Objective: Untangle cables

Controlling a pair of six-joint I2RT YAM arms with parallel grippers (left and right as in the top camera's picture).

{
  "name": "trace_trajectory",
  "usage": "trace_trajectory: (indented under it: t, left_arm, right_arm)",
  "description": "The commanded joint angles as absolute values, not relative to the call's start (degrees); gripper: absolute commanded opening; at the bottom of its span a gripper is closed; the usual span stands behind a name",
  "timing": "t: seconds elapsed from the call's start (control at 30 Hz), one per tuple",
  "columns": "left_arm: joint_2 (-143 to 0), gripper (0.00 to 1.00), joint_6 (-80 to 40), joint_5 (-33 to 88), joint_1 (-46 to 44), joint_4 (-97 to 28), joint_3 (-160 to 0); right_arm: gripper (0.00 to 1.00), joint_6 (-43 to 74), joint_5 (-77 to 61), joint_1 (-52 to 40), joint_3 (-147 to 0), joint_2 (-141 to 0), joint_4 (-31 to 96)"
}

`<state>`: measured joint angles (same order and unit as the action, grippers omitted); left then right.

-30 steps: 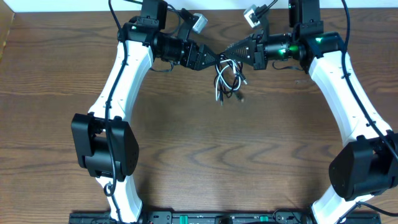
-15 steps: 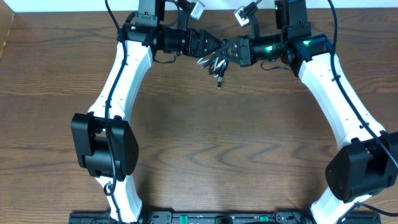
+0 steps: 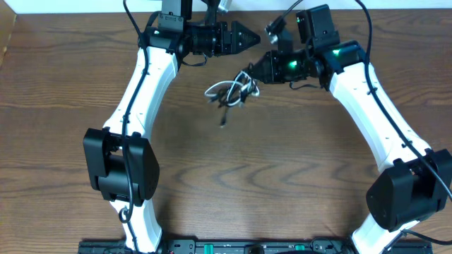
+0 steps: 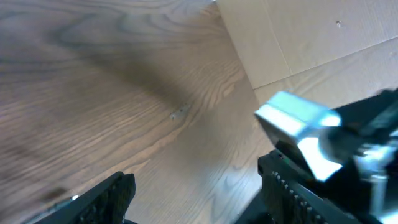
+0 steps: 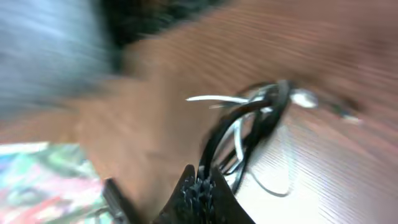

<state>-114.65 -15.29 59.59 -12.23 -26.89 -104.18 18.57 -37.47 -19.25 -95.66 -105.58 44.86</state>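
Overhead, left gripper (image 3: 247, 37): spread wide and empty; sits at the far edge, just beyond the cables and apart from them.
Overhead, right gripper (image 3: 254, 72): pinched tight on the right end of the cables; likely grips there so the loops can fall loose.
Overhead, cables (image 3: 227, 92): black and white looped into one knot at far centre of the table (image 3: 282, 176), trailing left and near from the grip; one plug end (image 3: 223, 122) nearest, hanging or lying, cannot tell which.
Left wrist, fingers (image 4: 106, 199): well apart, bare wood between, nothing held, a bit of cable in sight by the left finger.
Left wrist, surroundings: cardboard (image 4: 298, 43) far right; grey block (image 4: 292, 118) blurred, unclear what.
Left wrist, reason: probably held wide to take a second strand.
Right wrist, fingertips (image 5: 199, 193): closed on a loop of the black cable (image 5: 249, 124); white cable (image 5: 214, 98) threads through the same loop; heavy blur.
Progress, judged: tangle not yet parted, early.
Next, judged: calls for the left jaws on the white strand alone, then a pull apart.
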Motion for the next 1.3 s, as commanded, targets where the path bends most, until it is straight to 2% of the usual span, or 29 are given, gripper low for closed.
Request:
trace_trajectory:
  t: [0.0,0.07,0.13,0.2,0.27,0.37,0.53,0.67,0.83,1.27]
  left_arm:
    - [-114.02,0.70,-15.62,59.29,-12.45,-26.89,-104.47]
    - [-114.02,0.70,-14.83,59.13,-12.45,-27.18,-104.47]
    - [-114.02,0.71,-13.30,56.77,-12.23,-29.17,-104.47]
    - [-114.02,0.70,-10.87,54.13,-11.90,-31.53,-104.47]
    - [-114.02,0.70,-7.40,49.56,-10.87,-35.05,-104.47]
    - [-114.02,0.71,-7.07,46.04,-9.63,-36.97,-104.47]
    - [-114.02,0.70,-7.07,45.32,-7.88,-38.65,-104.47]
    - [-114.02,0.70,-7.07,41.93,-7.68,-40.29,-104.47]
    - [-114.04,0.71,-7.07,40.86,-7.68,-41.34,-104.47]
    - [-114.24,0.70,-6.76,39.33,-7.68,-43.29,-104.47]
  right_arm:
    - [0.04,17.74,-22.20,-20.23,-95.79,-105.45,47.92]
    - [0.10,17.78,-16.10,-20.25,-95.79,-105.45,49.89]
    - [0.24,17.80,-9.02,-20.05,-95.79,-105.45,52.23]
    - [0.33,18.46,-4.49,-19.90,-95.79,-105.60,53.67]
    - [0.44,17.34,-5.17,-19.81,-95.79,-105.67,53.54]
    - [0.47,14.46,-6.35,-19.97,-95.79,-106.06,53.17]
    - [0.46,9.02,-10.17,-20.05,-95.79,-109.56,53.17]
    - [0.36,-2.68,-16.05,-20.32,-95.79,-115.35,53.19]
    - [0.30,-10.90,-16.27,-20.86,-95.79,-119.85,52.47]
    - [0.18,-14.83,-16.01,-22.79,-95.77,-127.15,50.72]
